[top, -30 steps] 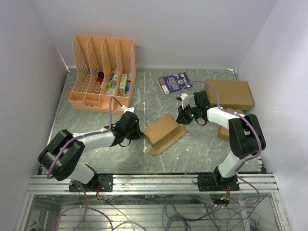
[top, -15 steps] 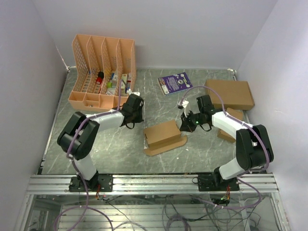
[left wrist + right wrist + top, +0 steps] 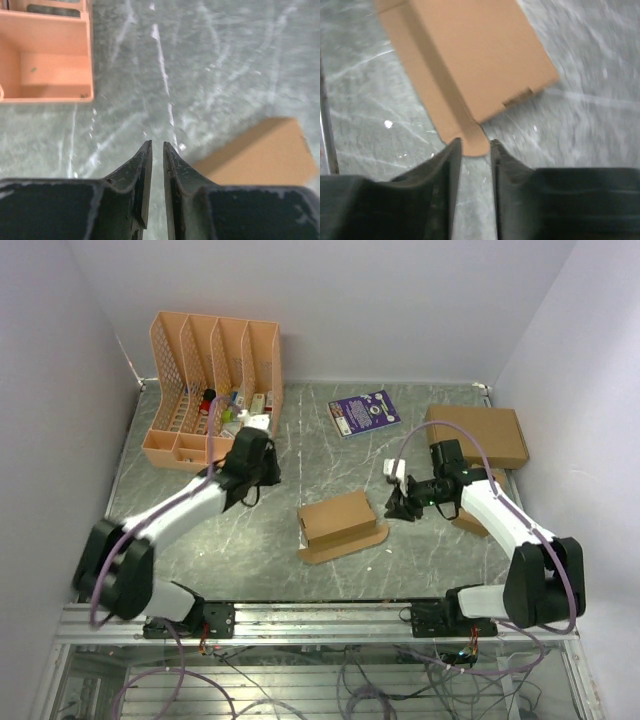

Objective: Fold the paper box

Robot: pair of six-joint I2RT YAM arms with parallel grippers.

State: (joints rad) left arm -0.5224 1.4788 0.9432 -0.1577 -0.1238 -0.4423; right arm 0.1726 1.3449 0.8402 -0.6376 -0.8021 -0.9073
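Observation:
The paper box (image 3: 338, 518) is a small brown carton lying flat mid-table, with a flap spread along its near side. It also shows in the left wrist view (image 3: 260, 155) and in the right wrist view (image 3: 480, 55). My left gripper (image 3: 265, 480) hangs to the box's back left, apart from it. Its jaws (image 3: 154, 144) show only a thin slit and hold nothing. My right gripper (image 3: 394, 510) sits just right of the box, not touching. Its jaws (image 3: 476, 142) stand a narrow gap apart and empty, and the flap's rounded tab lies just beyond the tips.
An orange desk organiser (image 3: 215, 390) stands at the back left; its corner shows in the left wrist view (image 3: 45, 55). A purple booklet (image 3: 363, 412) lies at the back. A large brown box (image 3: 478, 435) is at the back right. A second small carton (image 3: 466, 520) lies under my right arm.
My left gripper has moved away from the box toward the organiser. My right gripper has pulled back to the right. The box has turned and now lies squarer to the table edge.

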